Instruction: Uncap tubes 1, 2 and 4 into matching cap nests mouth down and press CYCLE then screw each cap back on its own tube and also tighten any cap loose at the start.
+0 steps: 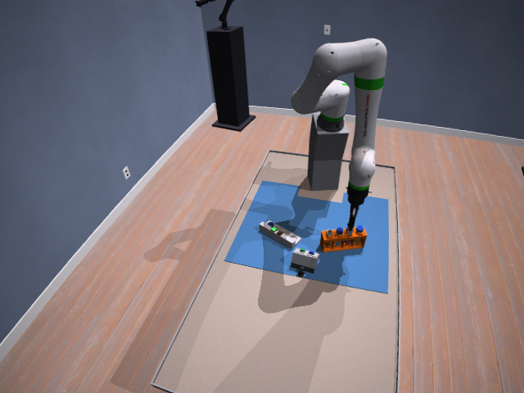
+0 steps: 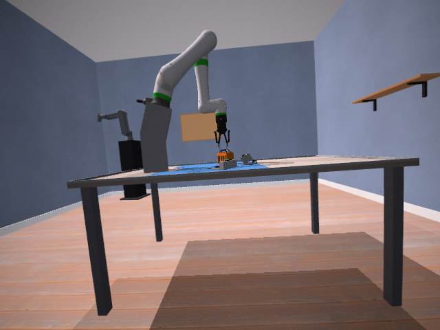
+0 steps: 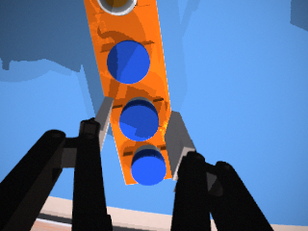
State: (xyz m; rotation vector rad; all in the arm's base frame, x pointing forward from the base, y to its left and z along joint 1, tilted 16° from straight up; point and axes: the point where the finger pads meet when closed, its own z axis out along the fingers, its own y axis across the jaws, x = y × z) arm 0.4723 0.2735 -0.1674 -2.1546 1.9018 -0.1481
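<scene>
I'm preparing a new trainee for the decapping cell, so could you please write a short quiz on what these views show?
1. True or false: the gripper is clamped on a cap.
2. How many tubes in the orange decapping station carry blue caps? A: two. B: three. C: four.
3. What colour is the lit lamp on the cap tray?

Key
1. False: its fingers stand apart on either side of the second cap.
2. B: the end tube is open.
3. Green: the green lamp.
</scene>
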